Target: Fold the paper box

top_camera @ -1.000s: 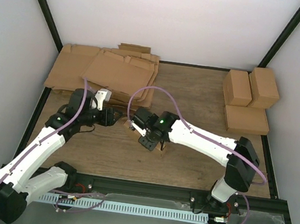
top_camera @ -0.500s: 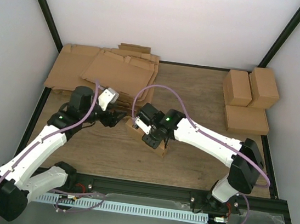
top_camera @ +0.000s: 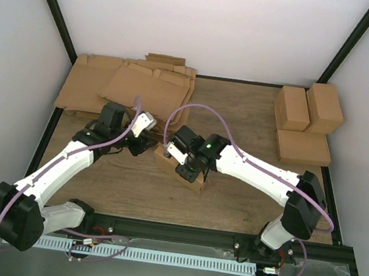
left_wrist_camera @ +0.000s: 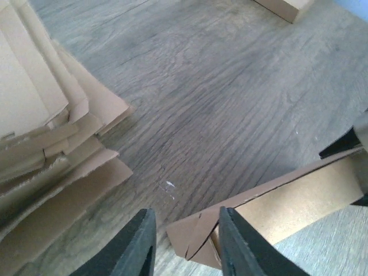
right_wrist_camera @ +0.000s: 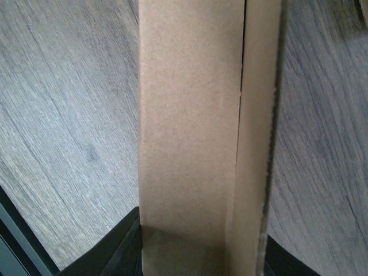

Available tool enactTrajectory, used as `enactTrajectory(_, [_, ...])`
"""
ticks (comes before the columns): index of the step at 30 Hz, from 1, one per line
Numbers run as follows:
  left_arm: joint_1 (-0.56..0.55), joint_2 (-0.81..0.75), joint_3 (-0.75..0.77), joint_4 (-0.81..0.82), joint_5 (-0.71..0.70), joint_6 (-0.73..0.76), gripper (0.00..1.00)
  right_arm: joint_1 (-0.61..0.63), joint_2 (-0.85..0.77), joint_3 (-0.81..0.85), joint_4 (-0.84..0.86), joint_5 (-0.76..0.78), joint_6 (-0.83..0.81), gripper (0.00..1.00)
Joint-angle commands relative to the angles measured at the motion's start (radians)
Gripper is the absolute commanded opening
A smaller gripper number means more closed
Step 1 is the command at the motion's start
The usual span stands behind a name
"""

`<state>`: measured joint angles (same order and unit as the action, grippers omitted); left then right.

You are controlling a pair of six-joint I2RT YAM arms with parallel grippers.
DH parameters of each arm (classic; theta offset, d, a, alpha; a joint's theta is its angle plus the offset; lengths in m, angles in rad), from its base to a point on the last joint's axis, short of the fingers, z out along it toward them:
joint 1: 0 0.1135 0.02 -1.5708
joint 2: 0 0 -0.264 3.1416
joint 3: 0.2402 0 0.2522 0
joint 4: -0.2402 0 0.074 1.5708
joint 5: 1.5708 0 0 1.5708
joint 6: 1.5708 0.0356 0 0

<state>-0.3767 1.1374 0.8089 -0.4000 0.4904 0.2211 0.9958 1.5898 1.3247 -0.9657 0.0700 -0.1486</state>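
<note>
Soft, even light fills the overhead view; the white walls (top_camera: 207, 18) glow, shadows on the table (top_camera: 130, 185) are faint. Left wrist: wood grain crisp, the near fingers (left_wrist_camera: 141, 244) blurred. Right wrist: the paper box (right_wrist_camera: 190, 115) slightly soft, shadowed at the bottom.

left arm (top_camera: 58, 169): is stretched from the near-left base toward the middle, wrist turned right | left gripper (left_wrist_camera: 184, 244): jaws are held apart, nothing clamped | right arm (top_camera: 255, 171): is reached leftward from the near-right base, elbow bent | right gripper (top_camera: 190, 169): is pointed down, fingers (right_wrist_camera: 127, 248) pressed against the paper box (right_wrist_camera: 190, 115)
</note>
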Motion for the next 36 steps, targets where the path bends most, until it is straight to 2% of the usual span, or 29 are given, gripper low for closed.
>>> enactTrajectory(1, [-0.004,0.014,0.038,-0.002,0.078,0.040,0.28,-0.007,-0.024,0.015,0.014,-0.021,-0.021,0.36])
enactTrajectory(3, [-0.002,0.018,0.039,-0.006,0.093,0.041,0.24,-0.007,-0.018,0.020,0.016,-0.024,-0.022,0.36])
enactTrajectory(6, [-0.003,0.009,0.035,-0.008,0.117,0.035,0.24,-0.006,-0.011,0.028,0.016,-0.023,-0.020,0.36])
enactTrajectory(8, [-0.003,-0.006,0.030,-0.011,0.113,0.033,0.28,-0.007,-0.007,0.033,0.013,-0.025,-0.020,0.37])
enactTrajectory(12, [-0.004,-0.026,0.018,-0.026,0.079,0.038,0.42,-0.007,0.001,0.037,0.009,-0.021,-0.019,0.37])
enactTrajectory(14, [-0.003,-0.022,0.019,-0.042,0.073,0.041,0.43,-0.006,0.005,0.039,0.007,-0.020,-0.017,0.37])
enactTrajectory(18, [-0.004,-0.020,0.016,-0.055,0.068,0.043,0.36,-0.007,0.010,0.044,0.005,-0.021,-0.013,0.37])
enactTrajectory(25, [-0.003,-0.008,-0.002,-0.053,0.048,0.064,0.35,-0.007,0.013,0.053,0.000,-0.024,-0.005,0.37])
enactTrajectory(32, [-0.004,0.013,-0.016,-0.037,0.049,0.067,0.30,-0.006,0.022,0.060,-0.006,-0.030,0.007,0.37])
enactTrajectory(36, [-0.006,0.022,-0.005,-0.041,0.068,0.067,0.17,-0.006,0.025,0.062,-0.008,-0.033,0.011,0.37])
